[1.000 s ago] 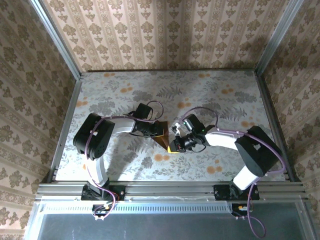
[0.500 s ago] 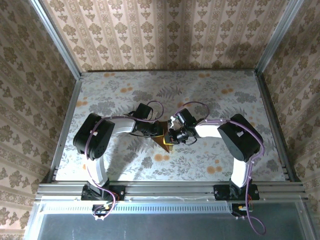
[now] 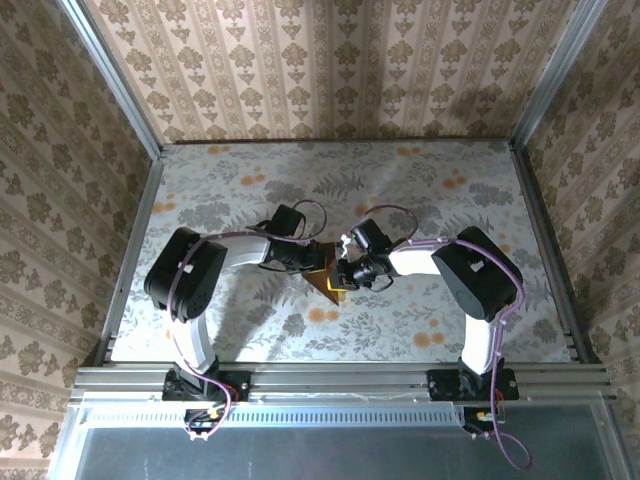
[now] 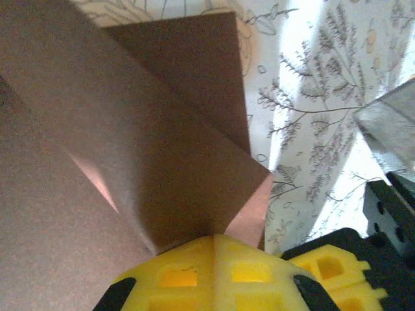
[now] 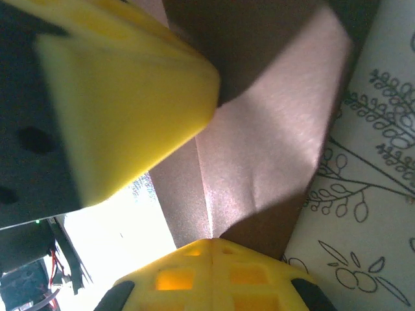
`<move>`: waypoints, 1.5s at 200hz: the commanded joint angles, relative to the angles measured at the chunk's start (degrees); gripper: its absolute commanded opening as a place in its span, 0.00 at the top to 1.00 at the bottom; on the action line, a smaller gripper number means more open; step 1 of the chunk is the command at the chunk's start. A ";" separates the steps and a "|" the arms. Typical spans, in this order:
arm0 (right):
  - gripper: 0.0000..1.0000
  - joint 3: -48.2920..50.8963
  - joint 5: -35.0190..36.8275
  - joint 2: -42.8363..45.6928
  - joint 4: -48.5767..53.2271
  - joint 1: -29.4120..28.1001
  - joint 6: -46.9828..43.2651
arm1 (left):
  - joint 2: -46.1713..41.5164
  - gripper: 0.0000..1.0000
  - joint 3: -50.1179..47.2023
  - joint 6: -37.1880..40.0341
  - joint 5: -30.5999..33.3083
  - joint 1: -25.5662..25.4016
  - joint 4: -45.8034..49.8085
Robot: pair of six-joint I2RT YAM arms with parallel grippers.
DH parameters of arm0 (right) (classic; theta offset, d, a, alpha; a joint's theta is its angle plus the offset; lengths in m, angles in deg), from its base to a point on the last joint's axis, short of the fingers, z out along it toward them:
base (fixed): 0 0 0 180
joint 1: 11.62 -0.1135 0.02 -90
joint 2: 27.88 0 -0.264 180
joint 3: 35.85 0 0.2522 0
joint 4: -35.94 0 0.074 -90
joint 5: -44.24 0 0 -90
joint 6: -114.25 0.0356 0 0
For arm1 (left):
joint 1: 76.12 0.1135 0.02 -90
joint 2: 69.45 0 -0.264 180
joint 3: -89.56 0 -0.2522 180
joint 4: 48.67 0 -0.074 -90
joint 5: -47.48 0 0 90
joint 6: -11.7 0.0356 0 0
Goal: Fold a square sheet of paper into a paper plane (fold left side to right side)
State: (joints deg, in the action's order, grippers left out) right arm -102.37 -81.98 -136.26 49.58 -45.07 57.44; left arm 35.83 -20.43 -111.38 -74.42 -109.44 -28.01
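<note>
Fern-print desk (image 3: 450,200) inside wallpapered walls, seen from above. Left arm reaching in from the near left, bent toward desk centre. Left hand (image 3: 316,262) closed, at the left edge of the square sheet of paper (image 3: 327,279). Sheet at desk centre, between the two hands, partly folded and looking like a dark reddish-brown wedge with its point toward the near side. Right hand (image 3: 345,271) closed, just right of the sheet and touching it. Right arm coming in from the near right, elbow high.

Left wrist view: yellow fingertips (image 4: 194,272) pressed together at the bottom, sheet (image 4: 149,149) running right into the seam between them, so pinched. One flap lifted close to the lens at left, blurred. Another flap lying flatter at the far side, straight edge against the desk print (image 4: 311,97). Right hand's yellow finger (image 4: 331,272) just beside, at the lower right.

Right wrist view: own yellow fingertips (image 5: 194,275) shut at the bottom, a crease of the sheet (image 5: 266,142) meeting their seam. Touching for sure, pinched or only pressed not clear. Left hand's yellow finger (image 5: 123,110) at upper left, against the same sheet. Desk print (image 5: 369,194) at right.
</note>
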 commanded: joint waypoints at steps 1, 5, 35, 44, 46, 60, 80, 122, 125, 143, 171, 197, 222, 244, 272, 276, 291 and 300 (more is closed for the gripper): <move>1.00 3.69 10.17 -4.16 7.21 -0.47 -1.02 | -3.43 1.00 1.06 0.99 -0.02 0.19 1.09; 1.00 3.75 10.56 -4.26 7.31 -0.47 -1.02 | -3.68 1.00 0.64 0.73 -0.20 0.10 0.76; 1.00 4.06 12.80 -4.82 8.33 -0.47 -1.61 | -4.90 1.00 -2.90 -1.98 -1.60 -0.45 -3.26; 1.00 3.94 13.49 -4.90 9.08 -0.47 -1.78 | -4.90 1.00 -3.77 -2.91 -1.98 -0.88 -4.48; 1.00 3.88 13.65 -4.96 9.24 -0.47 -1.89 | -4.88 1.00 -3.91 -3.07 -2.08 -0.98 -4.75; 1.00 3.63 14.18 -5.23 10.02 -0.47 -2.15 | -4.66 1.00 -4.90 -4.21 -2.26 -1.67 -5.90; 1.00 3.54 14.81 -5.40 10.46 -0.61 -2.23 | -3.70 1.00 -5.44 -5.43 -2.29 -2.38 -6.56; 1.00 2.42 16.87 -5.99 12.89 -1.26 -3.03 | -2.38 1.00 -6.58 -7.19 -2.03 -3.40 -8.63; 1.00 2.45 16.95 -6.09 13.02 -1.26 -2.98 | -2.35 1.00 -6.67 -7.29 -1.95 -3.46 -8.73; 1.00 2.04 17.65 -6.27 13.90 -1.35 -3.32 | -1.84 1.00 -7.43 -8.13 -1.72 -3.68 -9.54; 1.00 1.47 18.92 -6.48 15.64 -1.62 -4.13 | -0.65 1.00 -7.91 -9.01 -1.52 -3.76 -10.68; 1.00 1.28 19.68 -6.82 16.73 -1.87 -4.54 | 0.04 1.00 -7.83 -8.67 -0.14 -3.68 -10.08; 1.00 0.86 20.49 -7.35 18.19 -2.15 -5.20 | 0.61 1.00 -7.82 -8.07 2.01 -3.12 -9.39; 1.00 0.94 20.85 -7.70 18.74 -2.23 -5.50 | 1.49 1.00 -7.89 -7.55 2.19 -2.08 -10.34; 1.00 1.21 20.63 -7.77 18.97 -2.32 -5.54 | 2.15 1.00 -7.22 -6.09 3.03 -0.83 -10.53; 1.00 1.16 20.59 -7.73 19.06 -2.32 -5.59 | 2.13 1.00 -7.27 -5.91 3.07 -0.64 -10.69; 1.00 1.26 20.58 -7.75 19.09 -2.40 -5.59 | 2.30 1.00 -6.94 -5.31 3.25 0.29 -11.09; 1.00 1.30 20.60 -7.70 19.20 -2.41 -5.68 | 2.39 1.00 -6.69 -4.84 3.25 0.81 -11.20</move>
State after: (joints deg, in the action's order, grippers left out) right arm -105.47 -77.02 -136.63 56.60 -46.95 53.72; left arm 35.59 -27.32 -119.01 -76.47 -110.81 -39.31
